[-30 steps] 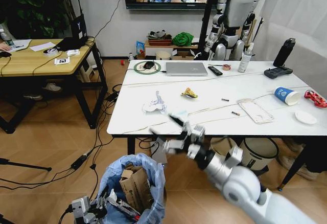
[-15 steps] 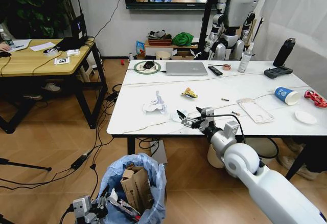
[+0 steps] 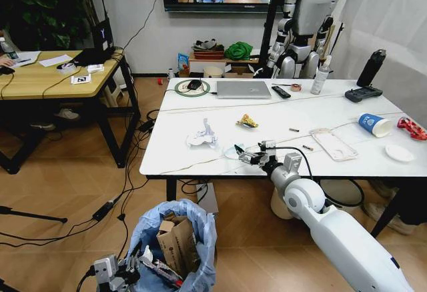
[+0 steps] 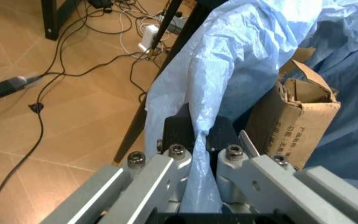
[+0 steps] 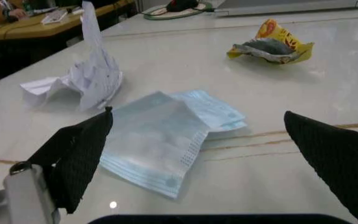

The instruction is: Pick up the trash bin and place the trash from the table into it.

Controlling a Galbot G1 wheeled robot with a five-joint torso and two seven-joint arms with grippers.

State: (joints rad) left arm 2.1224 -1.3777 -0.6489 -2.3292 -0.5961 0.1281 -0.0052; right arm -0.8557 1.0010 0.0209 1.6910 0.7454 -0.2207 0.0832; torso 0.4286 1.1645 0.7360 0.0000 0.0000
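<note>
The trash bin point(image 3: 179, 242), lined with a crinkled light-blue bag, stands on the floor in front of the table point(image 3: 173, 162) with brown cardboard point(image 4: 297, 119) inside. My left gripper point(image 4: 201, 142) is shut on the bag's rim point(image 3: 137, 265). My right gripper point(image 3: 244, 155) hangs open just above the tabletop near its front edge. Its black fingers point(image 5: 79, 156) straddle a flat light-blue face mask point(image 5: 166, 140). Crumpled white paper point(image 3: 202, 135) lies beside the mask, and a yellow wrapper point(image 3: 247, 121) sits farther back.
On the table's right lie a clear flat tray point(image 3: 333, 145), a blue paper cup point(image 3: 373, 125), a red wrapper point(image 3: 412, 129) and a white disc point(image 3: 399, 153). A silver laptop point(image 3: 243, 89) and bottles stand at the back. Cables trail over the floor beside the bin.
My right arm has come down and reached forward over the tabletop, ending with its open fingers around the face mask. The left gripper and bin have not moved.
</note>
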